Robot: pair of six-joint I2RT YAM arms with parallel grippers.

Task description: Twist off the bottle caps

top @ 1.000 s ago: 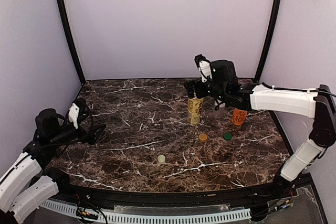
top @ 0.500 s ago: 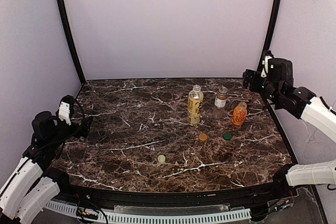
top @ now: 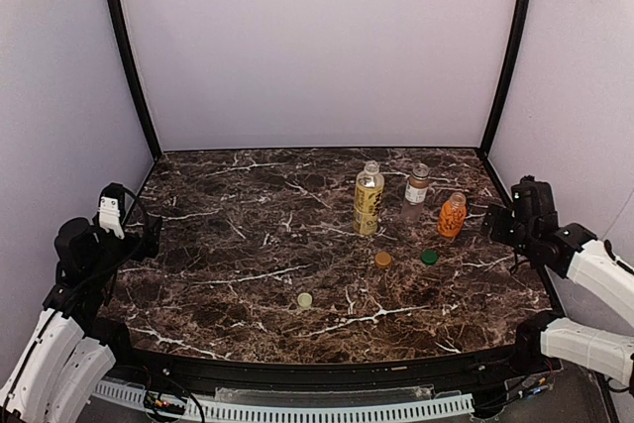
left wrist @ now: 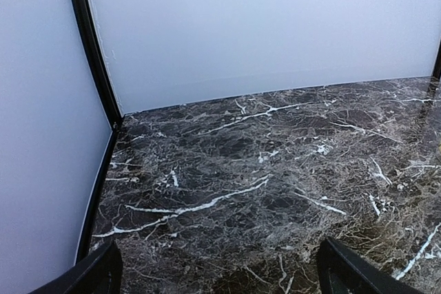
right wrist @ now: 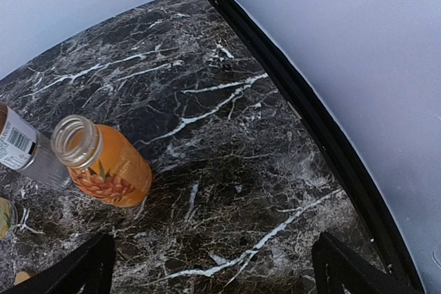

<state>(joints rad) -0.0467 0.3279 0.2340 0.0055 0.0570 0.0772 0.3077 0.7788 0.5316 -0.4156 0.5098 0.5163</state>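
Yellow bottle (top: 368, 201), brown bottle (top: 417, 186) and orange bottle (top: 451, 215) stand uncapped at the table's (top: 248, 245) back right (three caps (top: 382, 260) lie loose in front), left gripper (left wrist: 220, 277) and right gripper (right wrist: 213, 266) empty, spread wide; unscrewing looks done, nothing left to grasp.

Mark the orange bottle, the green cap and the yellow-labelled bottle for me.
orange bottle (right wrist: 114, 173): right wrist view, its body.
green cap (top: 429, 257): top external view, its top.
yellow-labelled bottle (top: 368, 203): top external view, its label.

A dark brown marble worktop (top: 248, 245) with white veins; plain pale lilac walls (top: 317, 47) rise behind and beside it, black posts (top: 124, 56) at its far corners.
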